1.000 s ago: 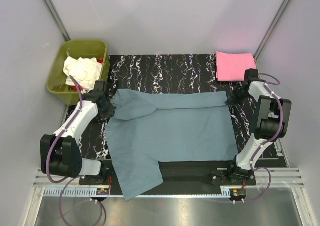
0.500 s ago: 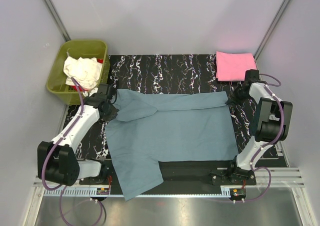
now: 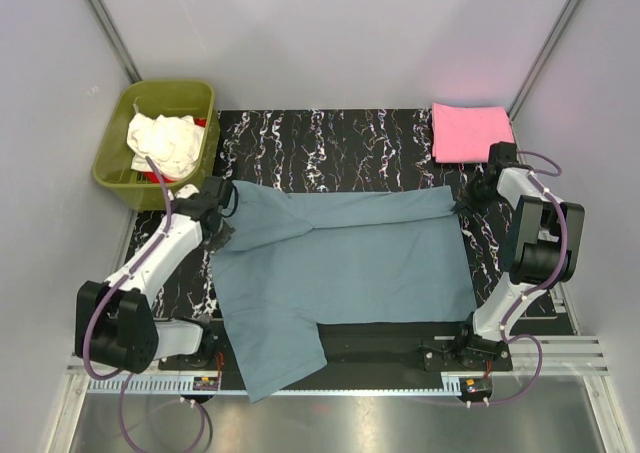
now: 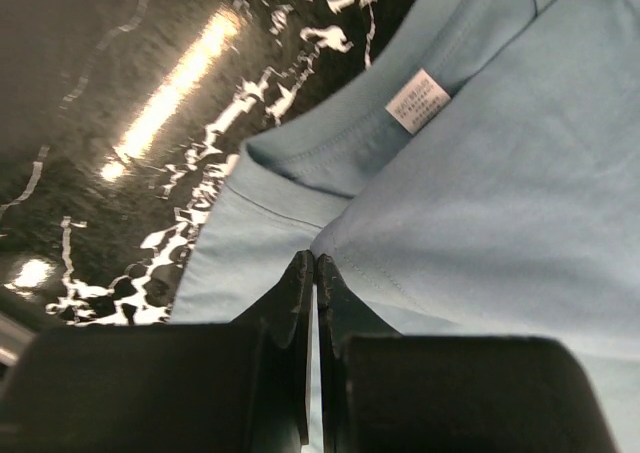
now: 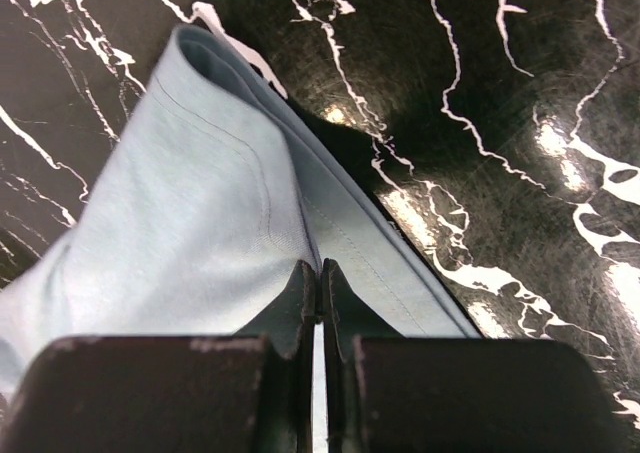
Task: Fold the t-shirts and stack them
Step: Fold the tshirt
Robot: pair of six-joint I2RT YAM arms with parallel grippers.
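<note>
The large blue-grey t-shirt (image 3: 340, 263) lies spread on the black marbled mat (image 3: 330, 138), its far edge folded over. My left gripper (image 3: 222, 215) is shut on the shirt's collar end; in the left wrist view (image 4: 315, 263) the cloth (image 4: 480, 173) and its white label (image 4: 418, 100) show. My right gripper (image 3: 463, 201) is shut on the shirt's far right corner, seen in the right wrist view (image 5: 319, 269) as a cloth fold (image 5: 200, 193). A folded pink t-shirt (image 3: 470, 131) lies at the far right. A cream-white t-shirt (image 3: 162, 141) and a red one (image 3: 203, 123) sit in the tub.
The olive-green tub (image 3: 160, 101) stands on the mat at the far left. A sleeve of the blue-grey shirt (image 3: 275, 358) hangs over the near mat edge by the arm bases. Grey walls close in on both sides.
My left gripper has moved a little toward the near side with the shirt's collar end, pulling the folded edge straighter. The right gripper has barely moved.
</note>
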